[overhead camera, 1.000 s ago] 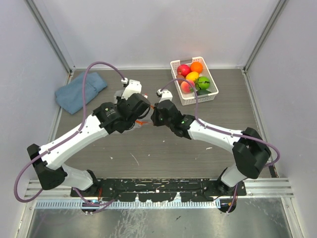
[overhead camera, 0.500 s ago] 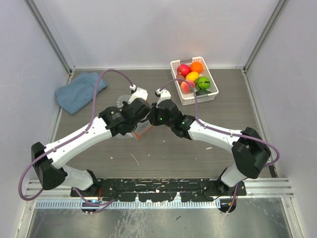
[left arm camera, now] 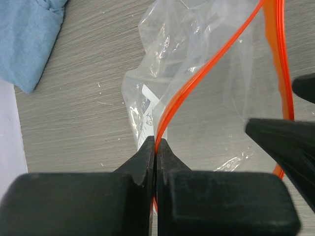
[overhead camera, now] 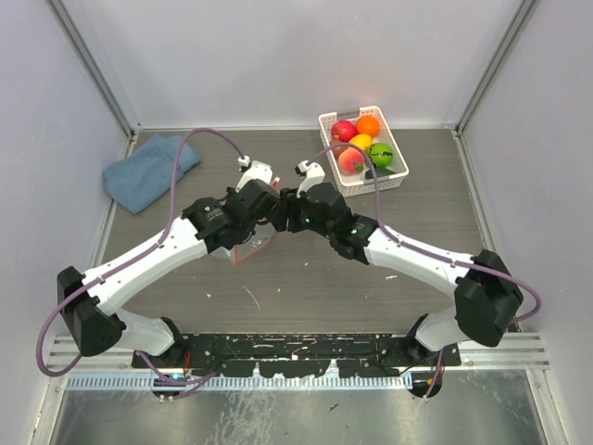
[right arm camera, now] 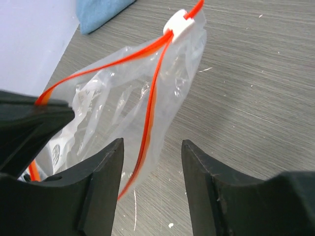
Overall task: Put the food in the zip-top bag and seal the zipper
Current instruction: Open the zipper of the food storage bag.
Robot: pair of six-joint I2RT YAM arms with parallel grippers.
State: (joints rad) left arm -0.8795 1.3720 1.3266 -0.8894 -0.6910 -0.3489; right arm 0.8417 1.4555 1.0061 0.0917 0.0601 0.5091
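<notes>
The clear zip-top bag [left arm camera: 202, 69] hangs open-mouthed above the table, its white label [left arm camera: 147, 105] showing. My left gripper [left arm camera: 156, 143] is shut on one side of the orange zipper [left arm camera: 206, 64]. My right gripper [right arm camera: 152, 147] is open, and the other side of the zipper [right arm camera: 152, 98] runs between its fingers [right arm camera: 106, 167] without touching them. The white slider [right arm camera: 178, 25] sits at the bag's far end. The food lies in the basket at the back right: a red [overhead camera: 344, 130], an orange [overhead camera: 368, 124], a yellow [overhead camera: 359, 142], a peach [overhead camera: 349, 161] and a green fruit [overhead camera: 380, 154].
The white lattice basket [overhead camera: 329, 176] stands at the back right of the wooden table [overhead camera: 306, 278]. A folded blue cloth [overhead camera: 148, 170] lies at the back left. Both grippers meet mid-table over the bag [overhead camera: 243, 248].
My right gripper has opened and let go of the bag's edge. The left gripper has lowered its side of the zipper, and the bag's mouth now gapes.
</notes>
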